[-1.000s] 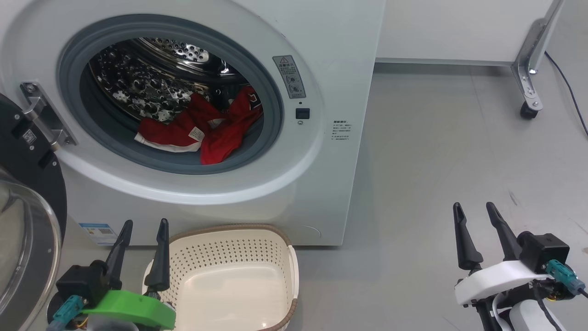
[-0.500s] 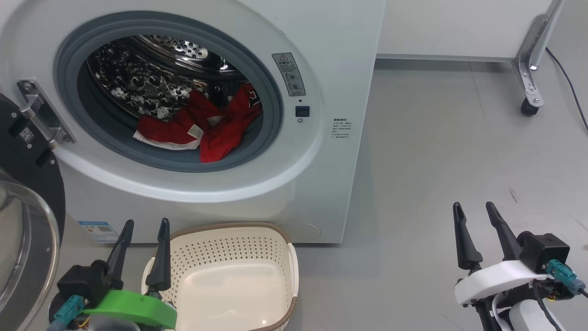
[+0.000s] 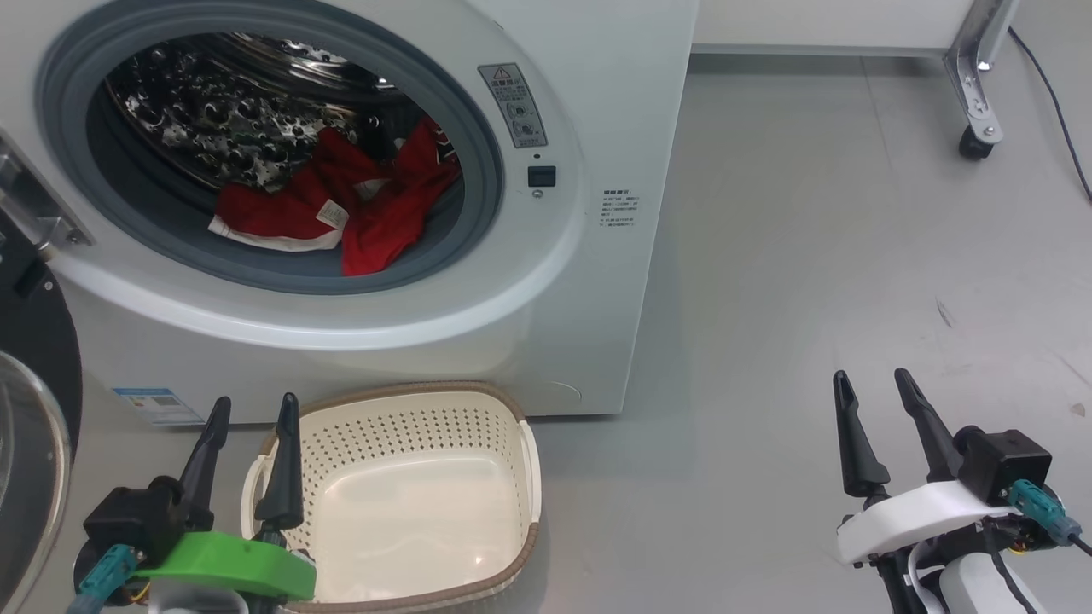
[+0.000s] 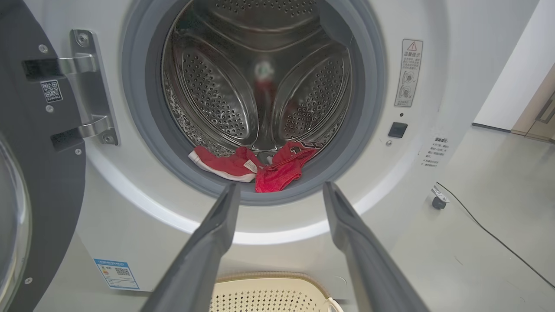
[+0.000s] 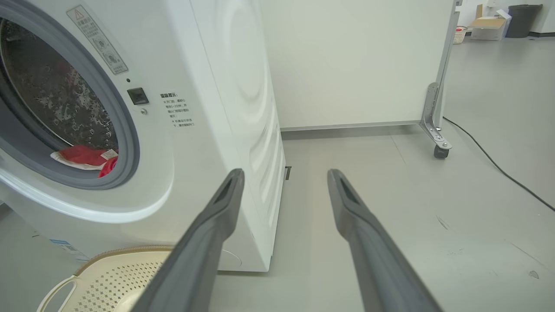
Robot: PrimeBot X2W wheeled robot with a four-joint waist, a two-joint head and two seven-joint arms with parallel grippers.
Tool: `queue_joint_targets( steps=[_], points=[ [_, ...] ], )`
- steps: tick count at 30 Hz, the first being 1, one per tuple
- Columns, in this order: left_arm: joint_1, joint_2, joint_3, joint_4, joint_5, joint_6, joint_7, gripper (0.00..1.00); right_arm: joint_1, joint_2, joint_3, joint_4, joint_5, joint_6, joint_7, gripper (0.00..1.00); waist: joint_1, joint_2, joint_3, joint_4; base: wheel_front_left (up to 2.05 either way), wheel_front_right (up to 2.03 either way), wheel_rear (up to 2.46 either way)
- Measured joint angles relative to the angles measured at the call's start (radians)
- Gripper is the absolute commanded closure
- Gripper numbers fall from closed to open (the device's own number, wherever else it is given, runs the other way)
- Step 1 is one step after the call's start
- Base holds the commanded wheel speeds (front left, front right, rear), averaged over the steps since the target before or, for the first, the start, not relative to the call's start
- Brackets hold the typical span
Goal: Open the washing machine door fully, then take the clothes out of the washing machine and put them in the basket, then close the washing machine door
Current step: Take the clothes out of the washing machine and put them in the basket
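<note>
Two spread grippers: left gripper [image 3: 256,401], right gripper [image 3: 870,377]
Black-rimmed glass door [image 3: 43,341]: open, nine o'clock
Red fabric clothes [image 3: 367,230]: awaiting removal
Cream perforated basket [image 3: 401,431]: empty

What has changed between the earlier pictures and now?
Both grippers sank a little and the head camera moved: the whole scene slid up and left in its view. Nothing was grasped or released. The clothes stay in the washing machine, the basket stays empty, and the left end effector and right end effector stay open.
</note>
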Motion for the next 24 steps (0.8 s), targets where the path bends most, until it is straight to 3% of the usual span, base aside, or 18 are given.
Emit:
queue_joint_targets(
  steps=[7,12,24],
  points=[
    [-0.030,0.012,0.021,-0.034,-0.022,-0.001,0.003,0.00,-0.004,0.004,0.003,-0.022,-0.002,-0.001,0.000,0.00,0.0000,0.0000,0.074,-0.032,0.00,0.00,0.00],
    [-0.115,0.052,0.038,-0.060,-0.019,-0.001,0.037,0.00,-0.009,0.003,0.001,-0.035,-0.011,-0.001,0.000,0.00,0.0000,0.0000,0.137,-0.062,0.00,0.00,0.00],
    [-0.351,0.110,0.080,-0.061,-0.056,0.010,0.201,0.00,-0.089,0.040,0.000,-0.087,-0.019,-0.003,-0.001,0.00,0.0000,0.0000,0.297,-0.148,0.00,0.00,0.00]
  ],
)
